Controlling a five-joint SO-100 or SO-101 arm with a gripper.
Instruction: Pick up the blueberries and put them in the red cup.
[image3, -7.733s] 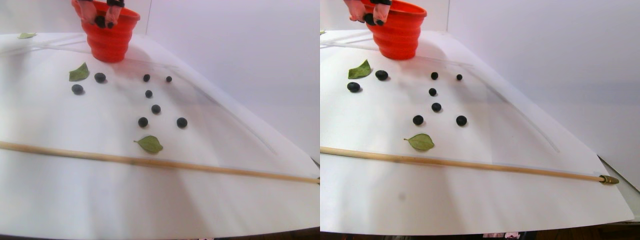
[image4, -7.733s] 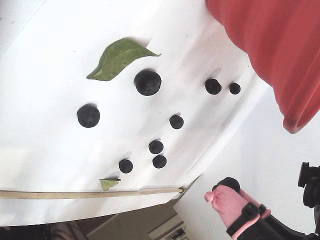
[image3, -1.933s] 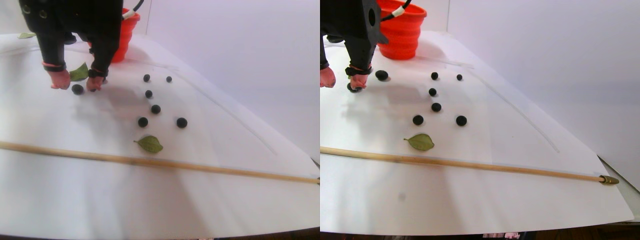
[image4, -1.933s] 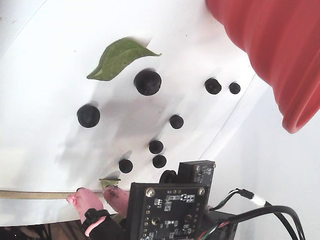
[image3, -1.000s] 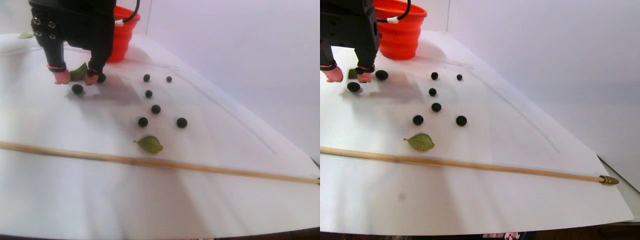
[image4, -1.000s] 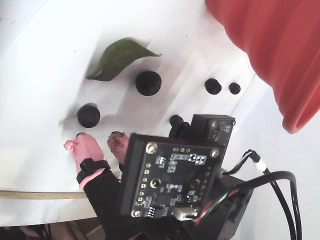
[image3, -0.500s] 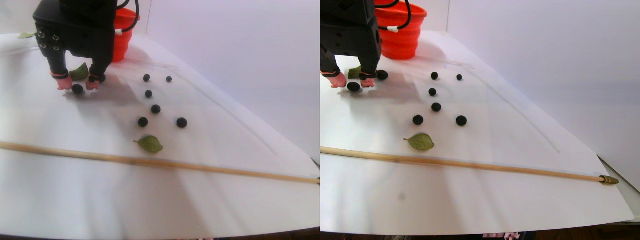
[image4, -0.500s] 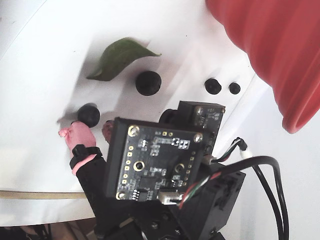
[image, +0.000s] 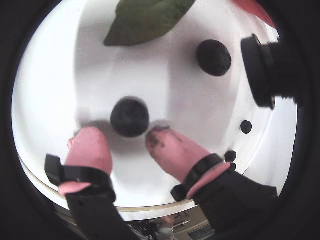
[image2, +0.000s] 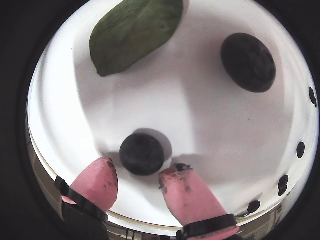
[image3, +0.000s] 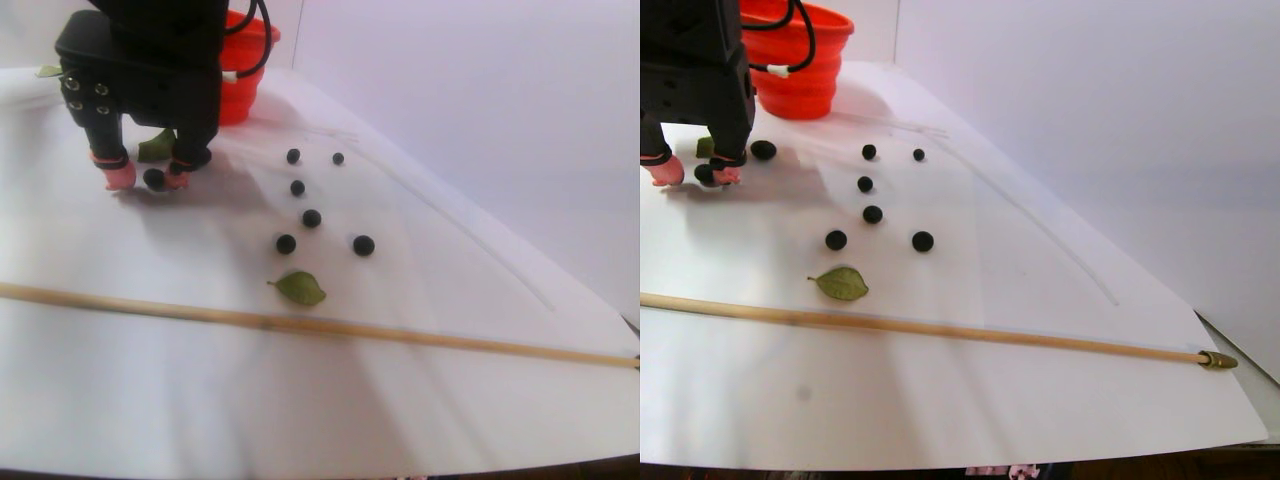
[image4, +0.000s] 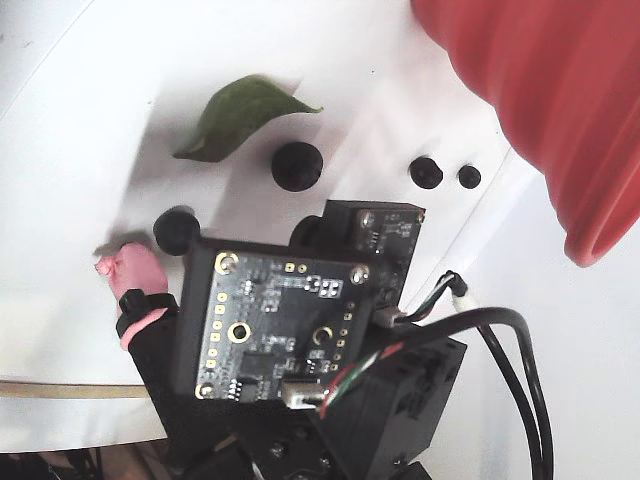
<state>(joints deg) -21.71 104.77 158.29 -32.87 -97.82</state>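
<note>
Blueberries (image3: 312, 218) scattered on white sheet (image3: 300, 400) — pale wall behind, tool (image: 122, 139) spread apart, straddling one berry (image: 130, 116).

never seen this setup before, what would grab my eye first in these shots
In a wrist view the pink-tipped gripper stands open around one big blueberry on the white sheet. A green leaf and a second big blueberry lie beyond it. In the fixed view the red cup fills the top right.
</note>
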